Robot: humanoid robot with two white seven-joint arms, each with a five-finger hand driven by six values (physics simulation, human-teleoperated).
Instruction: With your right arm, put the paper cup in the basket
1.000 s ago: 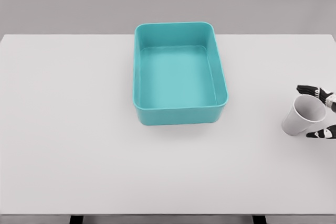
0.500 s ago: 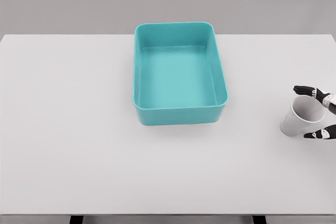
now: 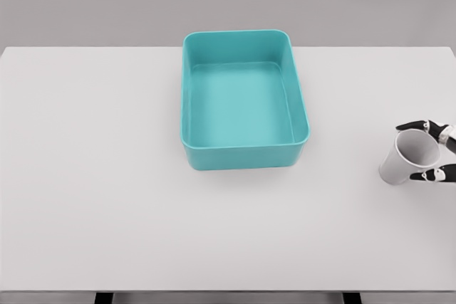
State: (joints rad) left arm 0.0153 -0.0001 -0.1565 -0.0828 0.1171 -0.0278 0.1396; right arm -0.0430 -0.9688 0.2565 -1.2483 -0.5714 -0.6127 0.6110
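Head view: the white paper cup (image 3: 410, 159) sits well right of the teal basket (image 3: 244, 147) on the table (image 3: 107, 197), tilted, mouth pointing up and right. The right hand (image 3: 432, 150) has its black fingers (image 3: 413, 126) curled around the cup's rim. Bare table lies between cup and basket.

A big white table (image 3: 107, 197) fills most of the view. Its top is smooth and flat. Behind it is a plain grey wall (image 3: 85, 5) with nothing on it. Two dark legs (image 3: 103, 297) peek out under the front edge. The light is soft and even, with faint shadows
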